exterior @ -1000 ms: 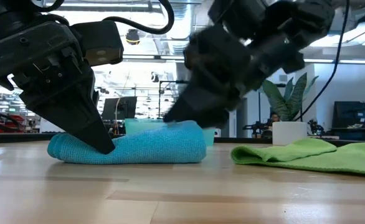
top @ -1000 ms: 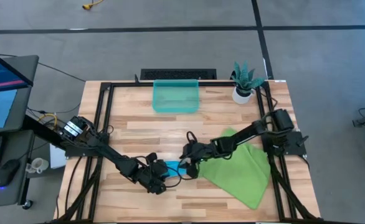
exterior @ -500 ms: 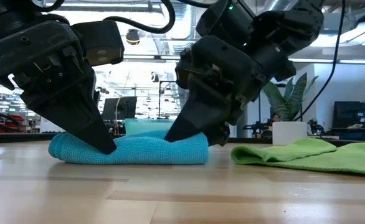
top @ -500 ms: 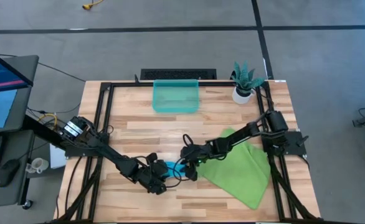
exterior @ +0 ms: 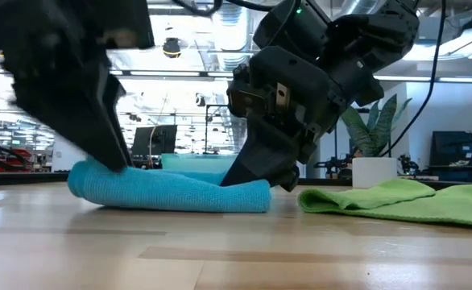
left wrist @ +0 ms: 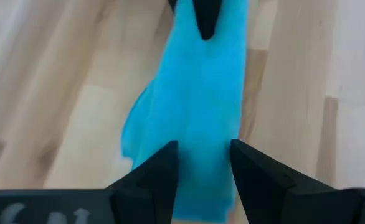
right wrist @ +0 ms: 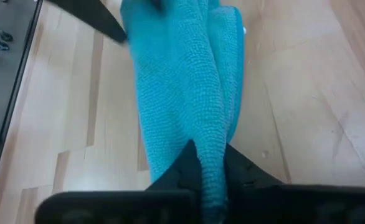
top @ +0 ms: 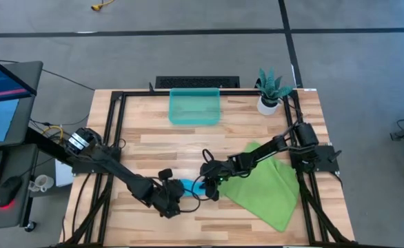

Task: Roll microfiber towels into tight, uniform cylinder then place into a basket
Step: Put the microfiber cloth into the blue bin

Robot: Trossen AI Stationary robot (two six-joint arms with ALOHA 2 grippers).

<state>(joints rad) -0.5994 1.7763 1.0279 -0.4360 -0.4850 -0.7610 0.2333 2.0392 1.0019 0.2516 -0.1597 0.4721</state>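
On the worktop (top: 154,145), with the basket (top: 194,107) well beyond both arms and the green towel (top: 264,186) spread beneath the right arm, the blue towel (exterior: 167,192) lies as a loose roll between the two sets of jaws. Its one end is pinched in the nearly closed jaws of the right gripper (right wrist: 206,163), and the other end is straddled by the slightly parted jaws of the left gripper (left wrist: 202,163). For a tight, even cylinder, both ends are best held level and turned together, so that no slack fold is left between the jaws.
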